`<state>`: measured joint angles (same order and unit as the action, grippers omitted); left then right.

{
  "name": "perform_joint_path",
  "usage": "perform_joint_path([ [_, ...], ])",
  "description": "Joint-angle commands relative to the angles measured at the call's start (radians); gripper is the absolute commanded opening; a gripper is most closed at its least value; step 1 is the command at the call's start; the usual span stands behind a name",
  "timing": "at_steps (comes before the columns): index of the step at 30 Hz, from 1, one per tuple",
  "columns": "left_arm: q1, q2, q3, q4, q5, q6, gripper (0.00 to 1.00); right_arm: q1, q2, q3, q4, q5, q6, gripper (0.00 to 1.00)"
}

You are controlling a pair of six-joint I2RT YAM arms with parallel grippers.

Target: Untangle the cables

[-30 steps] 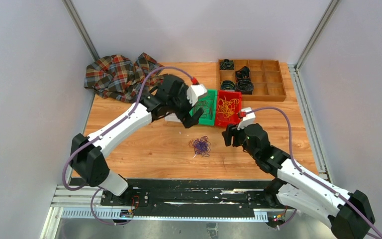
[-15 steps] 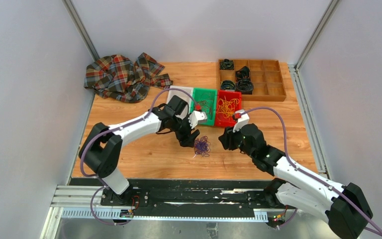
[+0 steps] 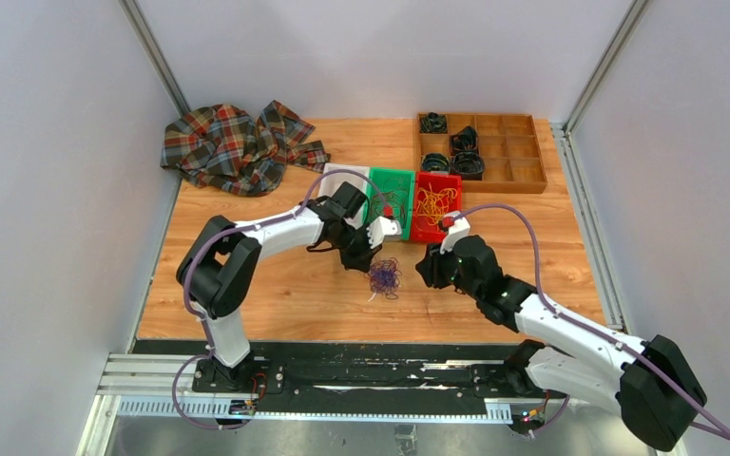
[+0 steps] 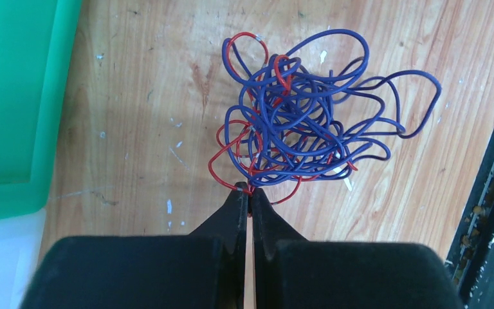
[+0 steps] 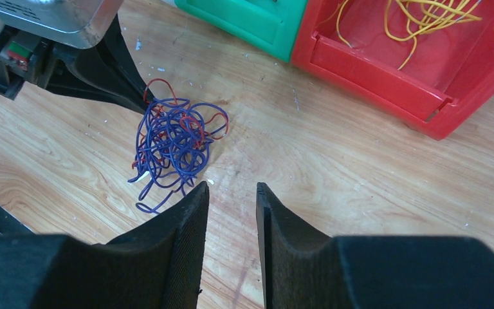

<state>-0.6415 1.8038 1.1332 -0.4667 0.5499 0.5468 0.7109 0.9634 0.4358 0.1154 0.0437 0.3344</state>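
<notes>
left pincer [image 4: 249, 198]: pinched closed on a red strand at the edge of the purple-and-red cable tangle [image 4: 302, 122] | tangle: on table [image 3: 276, 285], near green bin [image 4: 13, 96] | right pincer [image 5: 232, 193]: narrowly parted, empty, beside tangle

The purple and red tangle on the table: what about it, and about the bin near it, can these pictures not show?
- Top view: the tangle is too small to tell red strands from purple.
- Left wrist view: whether the closed left gripper really pinches a red strand; the tips cover that spot.
- Right wrist view: the red bin and its yellow cables are cut off by the top edge.
</notes>
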Motion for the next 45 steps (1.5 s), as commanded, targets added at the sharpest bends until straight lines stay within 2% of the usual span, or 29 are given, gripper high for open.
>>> perform_joint_path([
  [1, 0.009, -0.101, 0.003, -0.061, -0.02, 0.032, 0.01, -0.001, 0.032, 0.02, 0.082, -0.031, 0.01, 0.34],
  [9, 0.009, -0.269, 0.08, -0.291, -0.009, 0.051, 0.01, 0.063, 0.104, 0.076, 0.205, -0.06, -0.042, 0.57],
  [14, 0.009, -0.345, 0.101, -0.339, 0.021, -0.007, 0.01, 0.144, 0.128, 0.119, 0.296, -0.094, -0.076, 0.67],
  [18, 0.009, -0.376, 0.131, -0.373, 0.039, -0.07, 0.01, 0.211, 0.142, 0.134, 0.339, -0.081, -0.089, 0.7],
  [25, 0.009, -0.447, 0.152, -0.416, 0.105, -0.125, 0.01, 0.236, 0.189, 0.158, 0.377, -0.06, -0.084, 0.69],
  [27, 0.009, -0.464, 0.156, -0.423, 0.121, -0.138, 0.01, 0.238, 0.21, 0.17, 0.38, -0.057, -0.082, 0.67],
  [30, 0.009, -0.477, 0.17, -0.451, 0.149, -0.144, 0.01, 0.239, 0.227, 0.169, 0.385, -0.034, -0.075, 0.57],
  [40, 0.009, -0.522, 0.181, -0.51, 0.162, -0.121, 0.01, 0.237, 0.102, 0.034, 0.316, 0.119, -0.054, 0.03],
  [45, 0.009, -0.527, 0.186, -0.512, 0.149, -0.129, 0.01, 0.237, -0.007, -0.022, 0.236, 0.179, -0.056, 0.01],
])
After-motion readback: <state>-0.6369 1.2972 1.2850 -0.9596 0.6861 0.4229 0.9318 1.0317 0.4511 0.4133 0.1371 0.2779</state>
